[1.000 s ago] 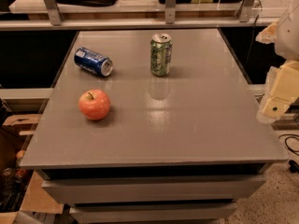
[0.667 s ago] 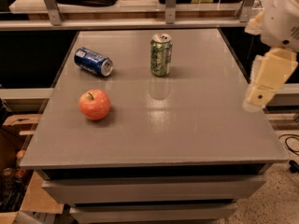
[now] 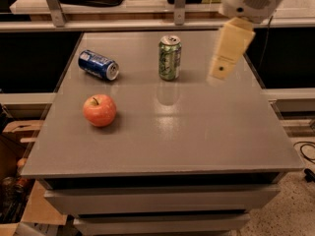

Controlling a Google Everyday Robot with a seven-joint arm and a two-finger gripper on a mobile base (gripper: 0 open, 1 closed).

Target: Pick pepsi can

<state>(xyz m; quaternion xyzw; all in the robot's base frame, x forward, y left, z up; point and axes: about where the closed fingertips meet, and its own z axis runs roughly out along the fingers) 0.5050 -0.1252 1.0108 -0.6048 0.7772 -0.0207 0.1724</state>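
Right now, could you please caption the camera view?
End effector hovers right of green can; pepsi can lies on its side.

A grey table (image 3: 197, 141) carries a red apple (image 3: 100, 110) on its left side and an upright green-and-white can (image 3: 170, 58) at its far middle, well apart. Cardboard (image 3: 34, 210) lies on the floor, near left. The gripper (image 3: 222, 65) hangs over the table's far right.

Seemingly a lab: claw (image 3: 219, 74) above a grey drawer bench (image 3: 197, 132), far right; cluttered counter (image 3: 123, 14) behind.
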